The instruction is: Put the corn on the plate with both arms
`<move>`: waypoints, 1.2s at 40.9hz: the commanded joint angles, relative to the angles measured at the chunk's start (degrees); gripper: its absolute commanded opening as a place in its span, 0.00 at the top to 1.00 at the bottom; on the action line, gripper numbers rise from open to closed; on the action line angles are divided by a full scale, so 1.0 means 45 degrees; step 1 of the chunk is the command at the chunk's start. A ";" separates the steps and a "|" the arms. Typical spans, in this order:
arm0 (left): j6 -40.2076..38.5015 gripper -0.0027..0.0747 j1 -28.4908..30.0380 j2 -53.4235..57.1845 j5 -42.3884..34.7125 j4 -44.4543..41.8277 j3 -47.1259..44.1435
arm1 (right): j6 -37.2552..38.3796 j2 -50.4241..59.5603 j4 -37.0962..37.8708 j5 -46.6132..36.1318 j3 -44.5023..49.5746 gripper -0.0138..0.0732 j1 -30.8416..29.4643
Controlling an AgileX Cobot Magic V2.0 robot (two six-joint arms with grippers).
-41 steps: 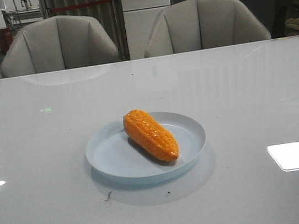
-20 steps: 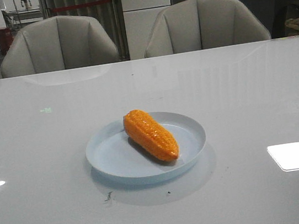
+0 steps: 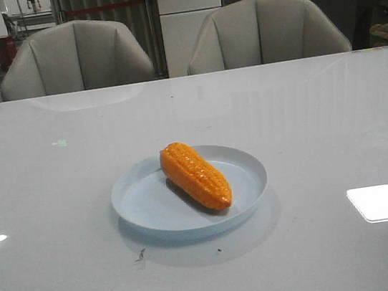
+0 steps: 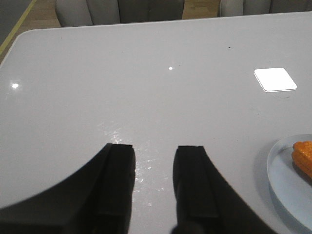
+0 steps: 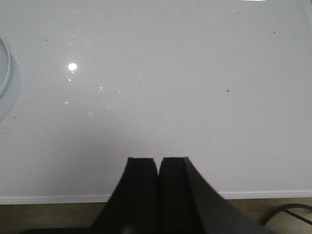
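Front view: corn (image 3: 195, 175) on plate (image 3: 144, 203)

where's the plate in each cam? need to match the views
Front view: the plate sits near the middle of the table, with the corn lying on it.
Left wrist view: part of the plate shows at the frame's edge, with one end of the corn on it.
Right wrist view: only a sliver of the plate's rim shows at the frame's edge; no corn.
Shared landmark: the plate's pale blue rim.
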State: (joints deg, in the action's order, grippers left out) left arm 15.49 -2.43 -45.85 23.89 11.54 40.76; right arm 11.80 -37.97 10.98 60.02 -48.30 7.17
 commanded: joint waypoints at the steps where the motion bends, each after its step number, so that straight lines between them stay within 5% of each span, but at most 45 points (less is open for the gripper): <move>1: -0.0056 0.61 0.0031 0.0041 -0.1002 0.0167 0.0369 | 0.0029 0.0000 0.0149 -0.0663 -0.0318 0.76 -0.0084; 24: -0.0056 0.61 0.0031 0.0041 -0.1002 0.0167 0.0369 | 0.0029 0.0869 -0.0260 -0.1506 0.0135 0.76 -0.0097; 49: -0.0056 0.61 0.0031 0.0041 -0.1002 0.0167 0.0369 | 0.0018 0.7045 -0.1584 -1.2356 0.7569 0.76 -0.1483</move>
State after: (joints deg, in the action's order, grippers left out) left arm 15.49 -2.43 -45.85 23.89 11.54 40.76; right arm 11.80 -8.17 3.77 15.22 -16.52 0.87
